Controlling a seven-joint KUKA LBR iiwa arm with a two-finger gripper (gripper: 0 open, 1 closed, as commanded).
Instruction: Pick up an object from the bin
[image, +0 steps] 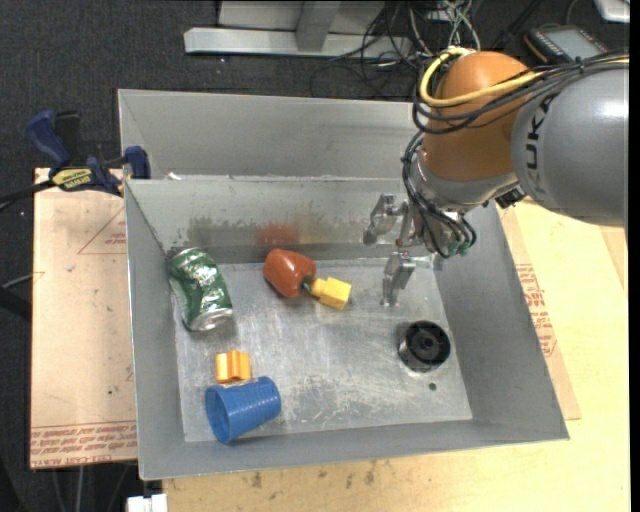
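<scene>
**Camera view: bin stock, pincer empty right of centre**

Pincer (385, 266): right of centre in the frame, fingers parted, nothing between them. Hung over bare floor of the grey metal bin (300, 200).

Nearest candidates:
- yellow block (332, 292), just left of the pincer, touching a red-orange rounded piece (287, 271).
- black round part (425, 345), below and slightly right of the pincer, apart from everything else.

Handling, by judgement only:
- Yellow block: likely light and stiff, flat-sided. Best taken across two opposite faces, on the side away from its red-orange neighbour.
- Black round part: low and flat to the floor, probably hard and smooth. Liable to slip, so best gripped across the full width of the rim.

Farther stock, left side of the frame:
- green drinks can (202, 288), dented and lying down.
- small orange-yellow piece (232, 366).
- blue cup (243, 407) on its side at lower left, close below that piece.

Surface: bin floor scuffed and dull, walls sloping inward, ample free floor around the pincer.

Room: dark floor with cables (400, 30) along the top edge, pale table (600, 440) at lower right.
</scene>
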